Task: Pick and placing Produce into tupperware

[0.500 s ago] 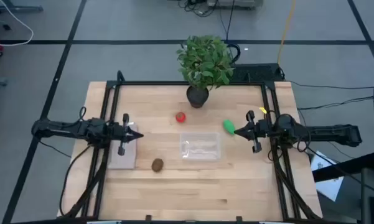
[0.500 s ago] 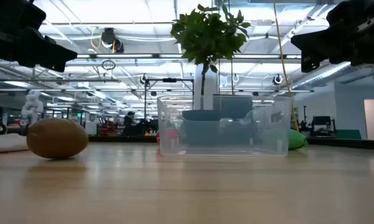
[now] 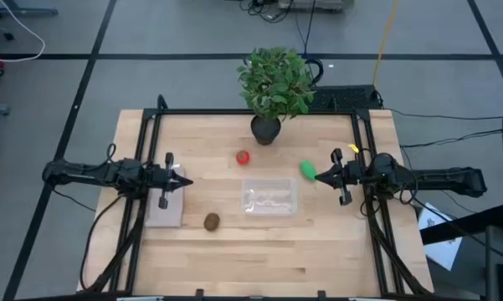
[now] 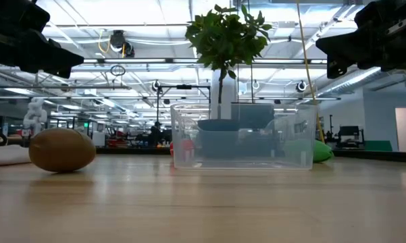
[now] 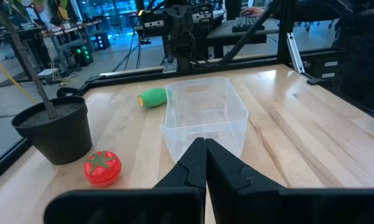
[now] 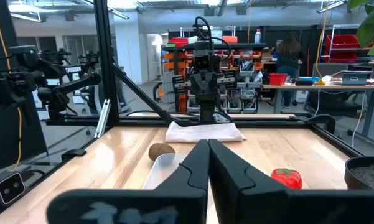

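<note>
The clear tupperware (image 3: pixel 269 197) (image 4: pixel 243 137) (image 5: pixel 203 116) sits mid-table, with nothing in it. The green oblong piece (image 3: pixel 307 170) (image 5: pixel 152 98) lies just to its right and farther back. The red tomato-like piece (image 3: pixel 243 156) (image 5: pixel 102 168) (image 6: pixel 287 177) lies behind it, the brown kiwi-like one (image 3: pixel 211 221) (image 4: pixel 62 150) (image 6: pixel 161 151) in front of it to the left. My left gripper (image 3: pixel 185 181) (image 5: pixel 205 144) hovers shut over the pale slab at the table's left. My right gripper (image 3: pixel 320 177) (image 6: pixel 207 145) hovers shut beside the green piece, at the right.
A potted plant (image 3: pixel 274 88) stands at the far middle of the table. A pale grey-white slab (image 3: pixel 167 203) lies flat under the left gripper. Black frame rails (image 3: pixel 144 167) run along both sides. Bare wood lies along the near edge.
</note>
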